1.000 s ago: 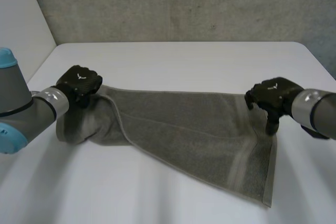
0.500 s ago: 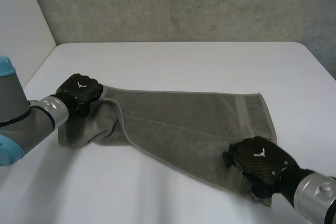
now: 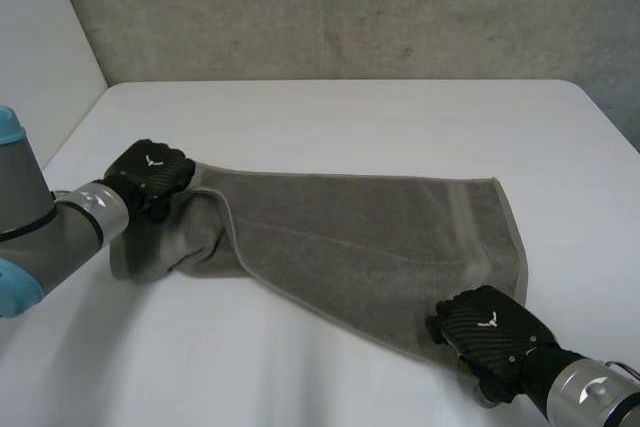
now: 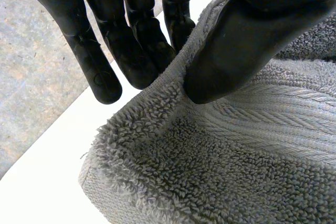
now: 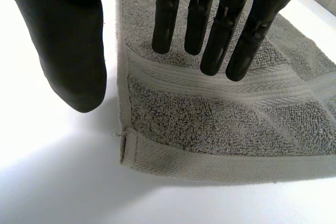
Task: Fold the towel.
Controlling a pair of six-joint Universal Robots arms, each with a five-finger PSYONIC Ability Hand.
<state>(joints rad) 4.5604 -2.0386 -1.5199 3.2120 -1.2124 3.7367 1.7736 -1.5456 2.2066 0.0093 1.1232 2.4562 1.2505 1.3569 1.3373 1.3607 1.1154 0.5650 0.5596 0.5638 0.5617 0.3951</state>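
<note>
A grey-green towel (image 3: 360,237) lies spread across the table, its left end bunched up. My left hand (image 3: 150,173) is at that bunched left end. In the left wrist view its thumb (image 4: 252,30) and fingers (image 4: 131,45) pinch a fold of the towel's edge (image 4: 173,74). My right hand (image 3: 490,329) is over the towel's near right corner. In the right wrist view its fingers (image 5: 210,24) are straight above the striped band, the thumb (image 5: 63,51) stands off the cloth over bare table, and the corner (image 5: 128,150) lies flat below.
The white table (image 3: 330,117) stretches wide behind the towel and to the right of it. A grey wall (image 3: 350,7) rises behind the table's far edge. The left arm's grey joint (image 3: 30,227) sits near the table's left edge.
My right hand left the towel's far right corner and came down to the near right corner. The far right corner now lies flat. The left hand barely shifted.
</note>
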